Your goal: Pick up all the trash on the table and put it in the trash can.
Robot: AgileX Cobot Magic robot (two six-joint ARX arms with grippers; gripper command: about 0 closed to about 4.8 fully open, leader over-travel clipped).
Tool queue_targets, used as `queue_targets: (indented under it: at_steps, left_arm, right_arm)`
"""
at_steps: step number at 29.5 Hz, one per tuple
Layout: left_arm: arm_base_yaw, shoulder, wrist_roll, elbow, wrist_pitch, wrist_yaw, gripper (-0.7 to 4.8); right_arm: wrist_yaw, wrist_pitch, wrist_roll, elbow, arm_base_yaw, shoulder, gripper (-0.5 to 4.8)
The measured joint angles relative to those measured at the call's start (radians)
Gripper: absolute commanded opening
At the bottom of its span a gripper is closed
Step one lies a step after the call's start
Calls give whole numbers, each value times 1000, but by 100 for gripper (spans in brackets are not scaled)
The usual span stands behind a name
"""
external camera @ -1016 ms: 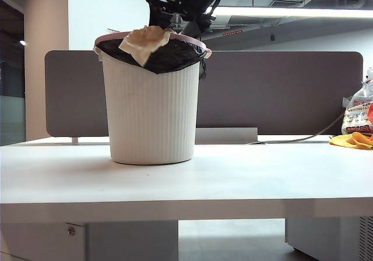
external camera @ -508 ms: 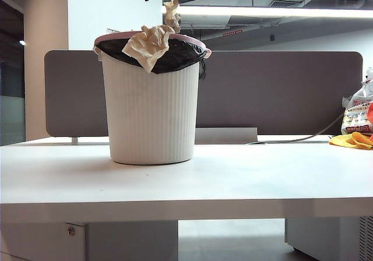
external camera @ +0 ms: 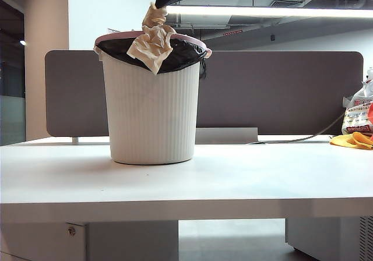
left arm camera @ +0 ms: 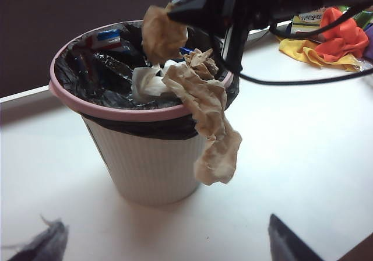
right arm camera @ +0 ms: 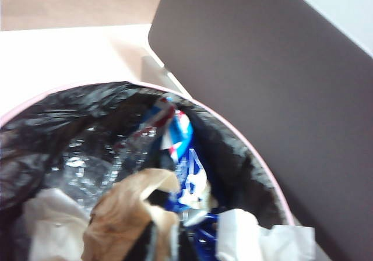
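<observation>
The right gripper hung over the trash can, its jaws pinching a crumpled beige wad of trash above the black liner. Another tan wad draped over the pink rim and down the ribbed white wall, beside white paper inside. The left gripper stood back over the worktop facing the can, jaws spread wide and empty.
</observation>
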Motion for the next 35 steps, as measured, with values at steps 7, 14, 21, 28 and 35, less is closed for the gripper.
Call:
queue_targets:
  at_steps: [7, 14, 21, 28, 35]
  left_arm:
    - [0, 0, 3, 0, 0, 0, 479]
    - [0, 0, 3, 0, 0, 0, 479]
    - [0, 0, 3, 0, 0, 0, 479]
    - [0, 0, 3, 0, 0, 0, 479]
    - [0, 0, 3, 0, 0, 0, 479]
  right_arm:
    - [3, 13, -7, 0, -3, 0, 331]
    - [6, 14, -35, 0, 1, 0, 479]
    - [17, 24, -79, 0, 15, 0, 479]
    - [19, 35, -82, -2, 15, 0, 409]
    - [19, 1, -82, -5, 16, 0, 88]
